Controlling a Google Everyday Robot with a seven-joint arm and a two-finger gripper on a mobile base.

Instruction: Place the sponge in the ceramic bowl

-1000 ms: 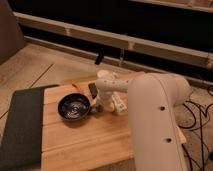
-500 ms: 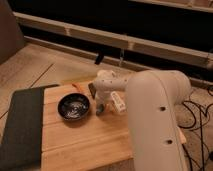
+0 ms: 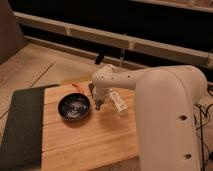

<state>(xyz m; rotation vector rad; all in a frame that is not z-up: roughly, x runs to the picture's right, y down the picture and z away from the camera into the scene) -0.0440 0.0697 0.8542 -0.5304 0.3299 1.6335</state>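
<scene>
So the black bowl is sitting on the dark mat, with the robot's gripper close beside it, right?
Not quite. The camera view shows the ceramic bowl on the bare wooden table, next to the dark mat. The gripper is indeed close beside it.

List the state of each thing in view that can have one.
ceramic bowl: upright on the table, no sponge visible inside.
pincer: shut and raised, to the right of the bowl.
sponge: cannot be made out.
white tube: lying on its side, right of the pincer.
dark mat: flat on the table's left part.
</scene>
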